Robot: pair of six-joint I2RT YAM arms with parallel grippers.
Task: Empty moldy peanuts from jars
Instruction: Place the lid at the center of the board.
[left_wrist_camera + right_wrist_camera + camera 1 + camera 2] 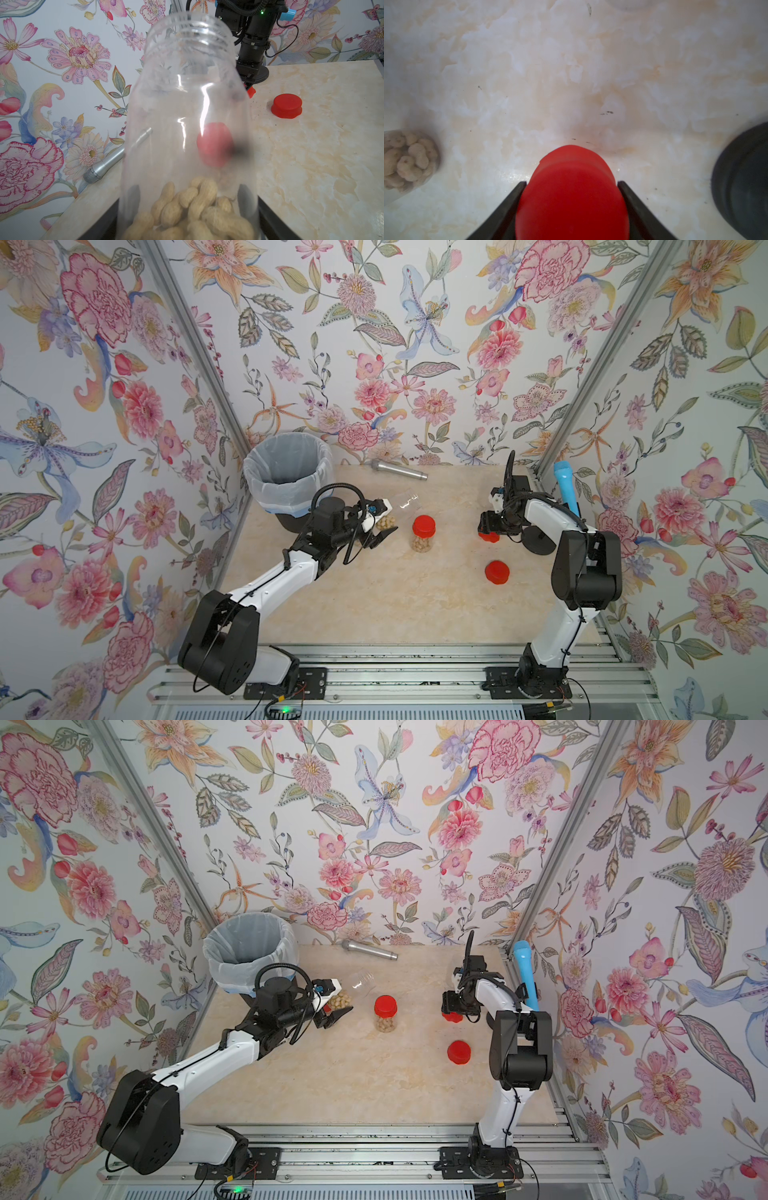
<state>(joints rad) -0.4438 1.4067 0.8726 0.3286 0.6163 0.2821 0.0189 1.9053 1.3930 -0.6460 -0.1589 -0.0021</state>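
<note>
Flowered wallpaper (415, 344) surrounds a beige marbled table (374, 601). Left of centre, near the lined bin (266, 485), the left gripper (384, 521) clamps a tilted open jar (187, 104) holding moldy peanuts (193, 207). On the right, the right gripper (572, 182) has its jaws flanking a red lid (571, 199); whether they grip it is unclear.

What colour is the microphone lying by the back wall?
Silver microphone, clearest in the left wrist view.
</note>
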